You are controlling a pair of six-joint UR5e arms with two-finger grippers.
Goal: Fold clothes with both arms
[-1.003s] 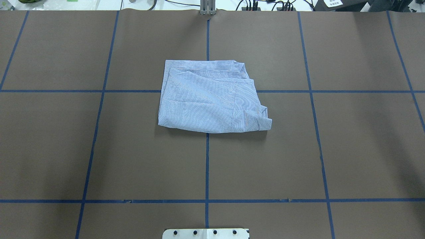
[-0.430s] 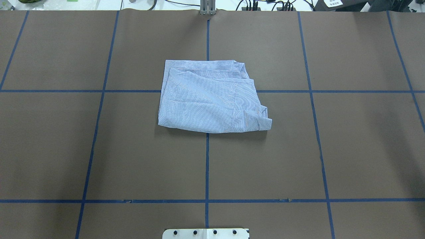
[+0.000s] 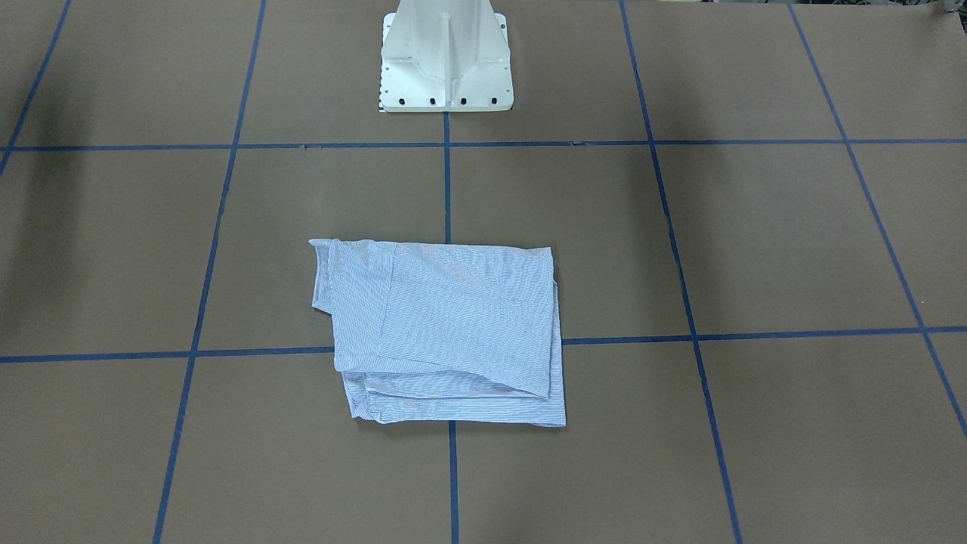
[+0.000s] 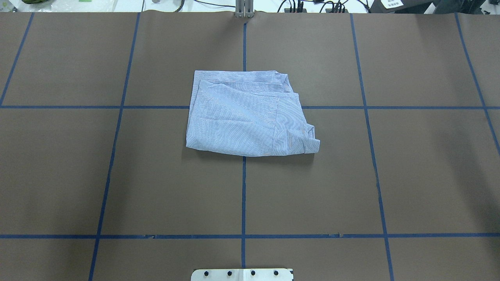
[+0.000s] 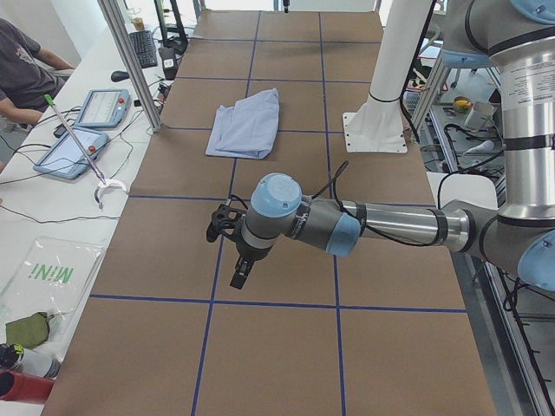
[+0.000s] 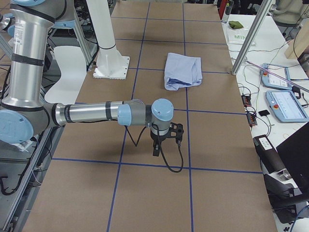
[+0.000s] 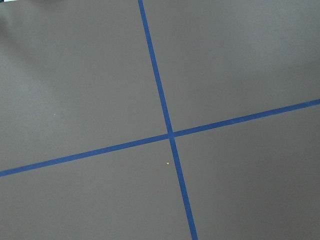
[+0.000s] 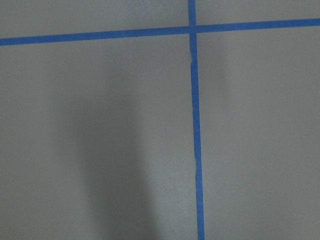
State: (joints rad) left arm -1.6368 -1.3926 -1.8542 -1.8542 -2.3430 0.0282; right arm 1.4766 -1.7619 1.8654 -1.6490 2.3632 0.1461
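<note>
Left gripper point(image 5: 240, 276) and right gripper point(image 6: 156, 150), jaws wide open, well apart from folded shirt point(image 4: 242, 117).

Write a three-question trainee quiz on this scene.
1. True or false: the shirt lies folded on the table, and neither the left arm nor the right arm touches it.
2. In the overhead view, the shirt covers: A) a crossing of tape lines; B) the white base; C) a tablet.
3. How many arms show in the overhead view?
Key: 1 true; 2 A; 3 zero.
</note>
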